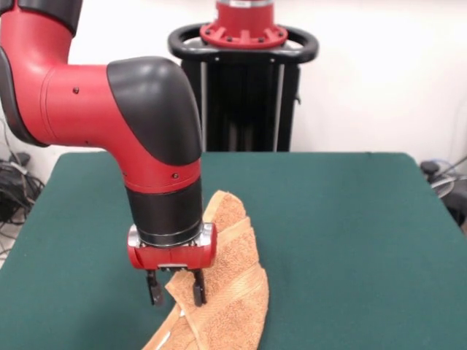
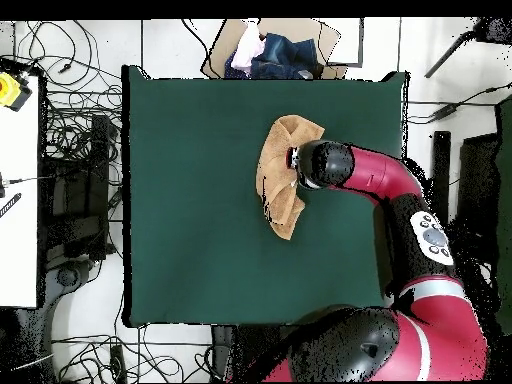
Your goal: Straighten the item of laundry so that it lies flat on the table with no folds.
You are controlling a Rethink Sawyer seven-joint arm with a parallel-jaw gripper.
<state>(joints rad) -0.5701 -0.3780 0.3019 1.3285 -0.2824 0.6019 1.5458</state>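
The orange-tan towel (image 1: 232, 281) lies folded and bunched on the green table (image 1: 350, 233), running from the table's middle to the near edge, with a band stripe showing. My gripper (image 1: 176, 289) points straight down at the towel's left side. Its fingers (image 1: 155, 289) stand apart, with a raised fold of the towel's edge between them. In the overhead view the towel (image 2: 278, 160) lies in the upper right part of the table (image 2: 190, 220), and the arm's wrist (image 2: 320, 163) covers its right edge and hides the gripper.
The robot's pedestal (image 1: 244, 87) stands behind the table's far edge. A box with clothes (image 2: 268, 50) sits past the table's top edge in the overhead view. Cables (image 2: 75, 130) lie on the floor to the left.
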